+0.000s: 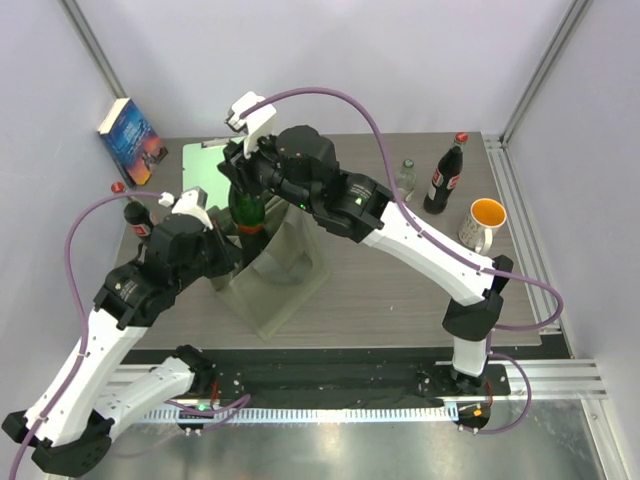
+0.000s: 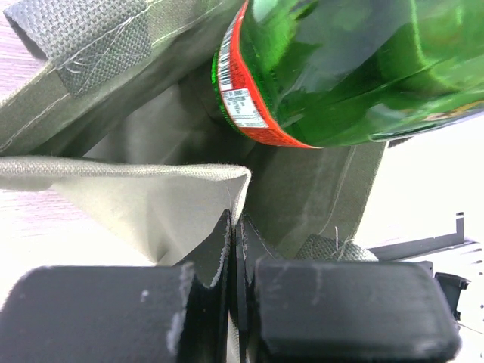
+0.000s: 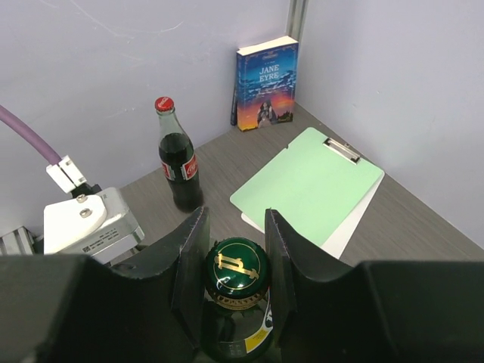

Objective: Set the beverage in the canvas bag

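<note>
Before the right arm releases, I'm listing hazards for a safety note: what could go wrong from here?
1. The right gripper holds the green bottle only by its neck under the cap; the heavy body could slip or swing.
2. The left gripper pinches the canvas bag by its soft rim; if that slips, the wall may fold under the bottle's base.
3. A cola bottle stands close beside the left arm and could get knocked.
</note>
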{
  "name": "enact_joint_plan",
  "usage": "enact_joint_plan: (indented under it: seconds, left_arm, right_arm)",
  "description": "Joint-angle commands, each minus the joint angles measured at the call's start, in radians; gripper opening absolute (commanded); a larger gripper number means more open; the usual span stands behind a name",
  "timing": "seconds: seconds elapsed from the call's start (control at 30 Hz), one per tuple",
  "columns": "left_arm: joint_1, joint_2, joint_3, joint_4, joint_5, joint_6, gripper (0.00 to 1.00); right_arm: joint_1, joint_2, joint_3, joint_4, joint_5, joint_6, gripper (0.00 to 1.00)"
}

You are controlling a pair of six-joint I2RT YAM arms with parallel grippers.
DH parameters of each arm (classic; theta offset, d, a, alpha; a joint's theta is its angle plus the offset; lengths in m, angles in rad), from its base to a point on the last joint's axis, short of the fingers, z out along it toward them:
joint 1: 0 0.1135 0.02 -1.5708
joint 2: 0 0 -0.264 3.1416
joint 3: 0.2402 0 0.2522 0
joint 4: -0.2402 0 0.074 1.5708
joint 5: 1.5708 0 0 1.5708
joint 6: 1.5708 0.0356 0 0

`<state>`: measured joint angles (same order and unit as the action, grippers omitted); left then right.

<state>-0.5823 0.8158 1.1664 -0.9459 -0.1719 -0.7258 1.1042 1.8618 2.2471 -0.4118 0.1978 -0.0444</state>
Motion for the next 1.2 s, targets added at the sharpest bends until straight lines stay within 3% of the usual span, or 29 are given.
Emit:
enact_joint_plan:
  seconds: [0.0, 0.53, 0.83, 1.17]
  left_arm:
    - [-0.004, -0.01, -0.007, 0.013, -0.018, -0.003, 0.0]
    - [-0.004, -0.006, -0.013, 0.024, -0.023, -0.003, 0.0]
    - [-0.004, -0.026, 0.009, -0.002, -0.038, 0.0, 0.0]
    - [-0.004, -0.033, 0.018, -0.025, -0.032, -0.001, 0.0]
  right_arm:
    - [0.005, -0.035, 0.051, 0.148, -0.017, 0.028, 0.01]
    - [0.005, -0.038, 0.091, 0.148, -0.052, 0.043, 0.01]
    - [0.005, -0.13, -0.186, 0.186, 0.003, 0.014, 0.01]
    - [0.002, -0.164, -0.323, 0.192, 0.235, -0.208, 0.01]
